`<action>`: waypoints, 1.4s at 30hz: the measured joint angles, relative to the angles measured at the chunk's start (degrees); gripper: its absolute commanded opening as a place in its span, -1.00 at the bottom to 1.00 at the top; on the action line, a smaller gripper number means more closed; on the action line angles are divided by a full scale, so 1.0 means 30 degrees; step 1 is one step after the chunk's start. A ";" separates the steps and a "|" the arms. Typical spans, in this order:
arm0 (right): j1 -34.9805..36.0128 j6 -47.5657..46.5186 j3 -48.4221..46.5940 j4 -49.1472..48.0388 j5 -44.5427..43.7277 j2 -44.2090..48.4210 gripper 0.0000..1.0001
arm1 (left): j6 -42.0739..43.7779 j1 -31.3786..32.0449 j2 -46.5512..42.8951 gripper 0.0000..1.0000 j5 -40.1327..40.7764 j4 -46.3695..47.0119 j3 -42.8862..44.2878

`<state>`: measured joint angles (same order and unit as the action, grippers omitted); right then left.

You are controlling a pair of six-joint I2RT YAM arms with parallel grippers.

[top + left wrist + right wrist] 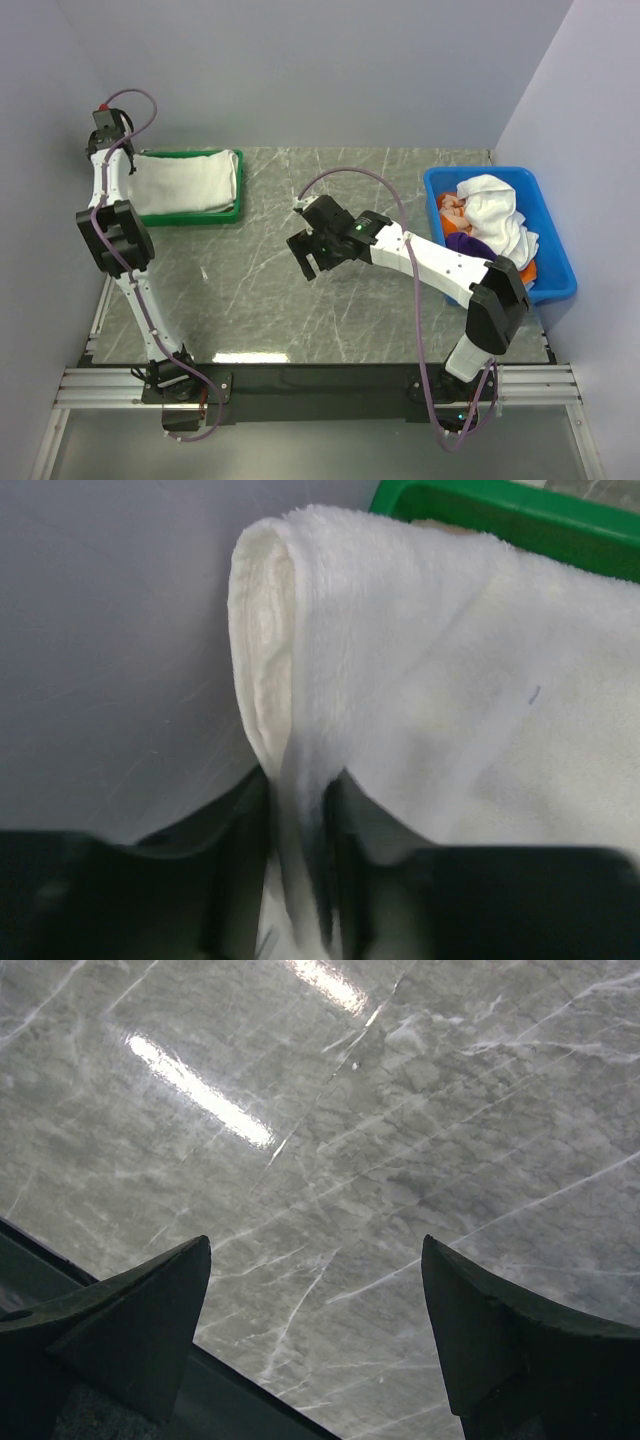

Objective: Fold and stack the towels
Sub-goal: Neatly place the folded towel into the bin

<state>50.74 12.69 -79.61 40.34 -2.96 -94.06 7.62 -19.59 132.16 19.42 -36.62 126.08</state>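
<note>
A folded white towel [185, 180] lies in the green tray [238, 192] at the back left. My left gripper [128, 160] is at the towel's left end and is shut on a fold of the white towel [400, 680]; the cloth runs down between its fingers [240, 860]. The green tray's rim [520, 515] shows at the top of the left wrist view. My right gripper [305, 255] is open and empty over the bare marble table [380, 1140] in the middle. More towels, white [495, 210], orange and purple, lie heaped in the blue bin [555, 270] at the right.
The grey wall [110, 650] is close beside my left gripper. The table's near edge [250, 1390] with a dark strip shows low in the right wrist view.
</note>
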 measured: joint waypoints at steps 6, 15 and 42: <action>0.0007 0.0007 0.0000 0.0000 0.0036 -0.0066 0.84 | 0.0532 0.0299 0.0219 0.28 0.1049 0.0415 -0.0685; 0.0007 0.0007 0.0000 -0.0007 0.0313 -0.0066 0.84 | 0.0729 0.0525 0.0211 0.53 0.2055 0.1013 -0.0707; 0.0044 0.0474 0.3410 -0.2761 0.0299 0.2404 0.81 | -0.6900 0.5501 -0.5034 -0.89 -0.3745 0.6346 -0.8102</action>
<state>50.87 14.11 -69.38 32.05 -2.07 -86.85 -13.08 -3.09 117.05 8.19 -17.58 101.78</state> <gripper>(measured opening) 0.907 0.082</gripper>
